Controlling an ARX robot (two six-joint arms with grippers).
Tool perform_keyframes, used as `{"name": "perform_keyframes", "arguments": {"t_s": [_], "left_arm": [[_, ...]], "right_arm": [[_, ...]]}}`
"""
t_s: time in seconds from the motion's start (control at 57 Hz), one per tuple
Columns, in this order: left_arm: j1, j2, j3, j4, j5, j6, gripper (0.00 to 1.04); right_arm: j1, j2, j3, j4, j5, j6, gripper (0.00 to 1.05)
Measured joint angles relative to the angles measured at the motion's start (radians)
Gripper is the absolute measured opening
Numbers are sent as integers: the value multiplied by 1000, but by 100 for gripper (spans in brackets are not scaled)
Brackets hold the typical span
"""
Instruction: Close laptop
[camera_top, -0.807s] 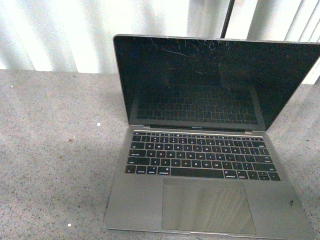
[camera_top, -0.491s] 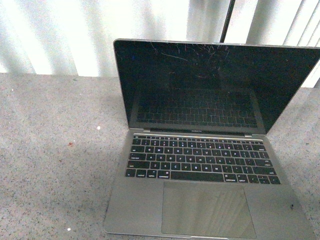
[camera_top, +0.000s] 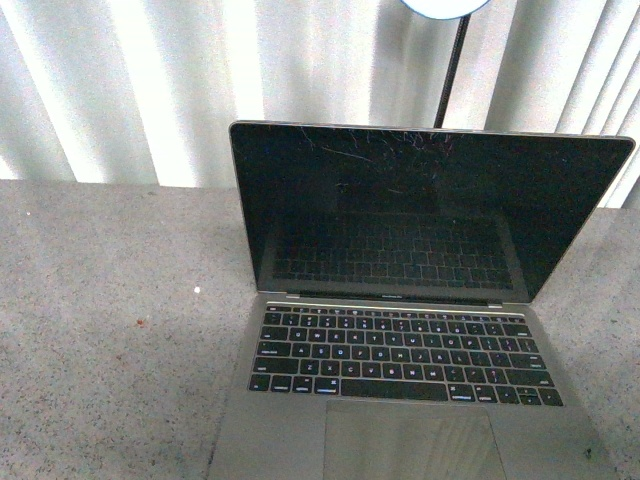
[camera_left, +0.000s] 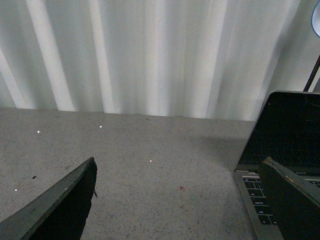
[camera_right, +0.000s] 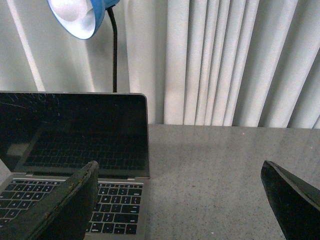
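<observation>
**STATUS: LAPTOP OPEN ON COUNTER, BOTH GRIPPERS SPREAD**

**1. Task object.** The laptop (camera_top: 400, 340) stands open on the counter (camera_top: 110, 300), right of centre. Its hinge line runs roughly parallel to the far edge. Its front runs out of the front view towards the near edge. The lid is raised and tilted slightly back. The glossy black screen is dark and mirrors the keyboard. Fine scratches cross the screen near its upper edge. The black keys and the top of the trackpad are exposed on the silver-grey base.

**2. Surface.** The counter is grey, speckled and matt. The area left of the laptop carries a small white speck (camera_top: 197, 290) and a small reddish spot (camera_top: 141, 325).

**3. Room.** A white pleated curtain (camera_top: 150, 90) hangs along the far edge of the counter, lit in vertical bands. A lamp (camera_right: 75, 17) with a blue shade, white inside, stands on a black flexible stem behind the lid.

**4. End effectors.**
- The left gripper (camera_left: 180, 165) faces the far edge over bare counter beside the laptop's left side. Its jaws are spread wide.
- The right gripper (camera_right: 180, 165) faces the far edge at the laptop's right side. Its jaws are likewise spread wide.
- Neither arm appears in the front view.
</observation>
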Motion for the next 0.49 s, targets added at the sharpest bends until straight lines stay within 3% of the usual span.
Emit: {"name": "perform_keyframes", "arguments": {"t_s": [0.368,0.439,0.491], "left_arm": [[0,0,0,0,0,0,98],[-30,59,26,-78,-77,-96,98],[-59,148,36,-43,-87,-150,98]], "right_arm": [[0,0,0,0,0,0,97],[0,0,0,0,0,0,97],[-2,8,4,-13,-8,6,97]]}}
